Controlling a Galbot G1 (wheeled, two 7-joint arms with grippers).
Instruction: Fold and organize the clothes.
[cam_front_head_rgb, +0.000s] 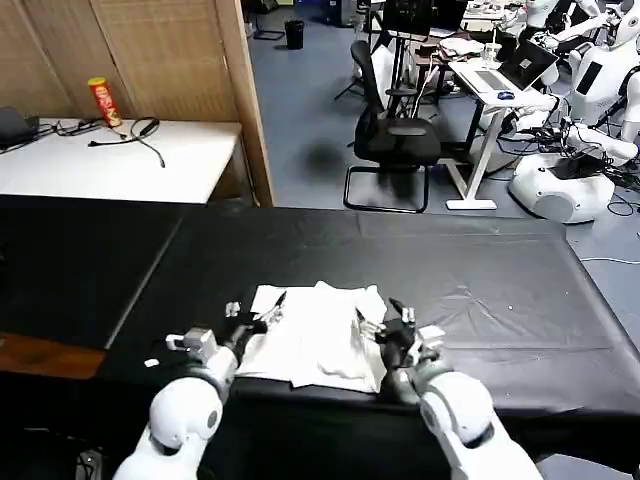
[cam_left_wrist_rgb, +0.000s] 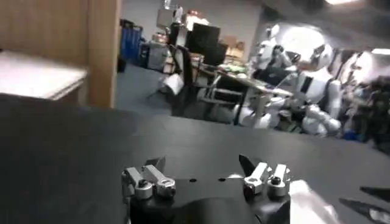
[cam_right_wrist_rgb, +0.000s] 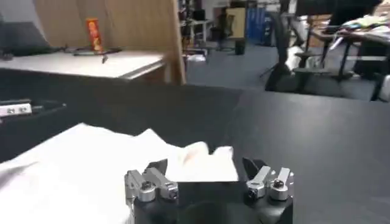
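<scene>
The clothes are one white T-shirt (cam_front_head_rgb: 318, 342) lying folded in a rumpled rectangle on the black table (cam_front_head_rgb: 480, 300), near its front edge. My left gripper (cam_front_head_rgb: 258, 313) stands open at the shirt's left edge, its jaws spread wide over bare black tabletop (cam_left_wrist_rgb: 202, 164); a corner of the white shirt (cam_left_wrist_rgb: 308, 206) shows beside it. At the shirt's right edge my right gripper (cam_front_head_rgb: 385, 319) is open too. In the right wrist view its jaws (cam_right_wrist_rgb: 205, 165) straddle a raised fold of the shirt (cam_right_wrist_rgb: 91, 164), with nothing gripped.
A white table (cam_front_head_rgb: 170, 165) with a red can (cam_front_head_rgb: 103, 100) and cables stands at the back left, beside a wooden partition (cam_front_head_rgb: 240, 90). An office chair (cam_front_head_rgb: 395, 135), desks and other robots (cam_front_head_rgb: 565, 175) are across the floor beyond.
</scene>
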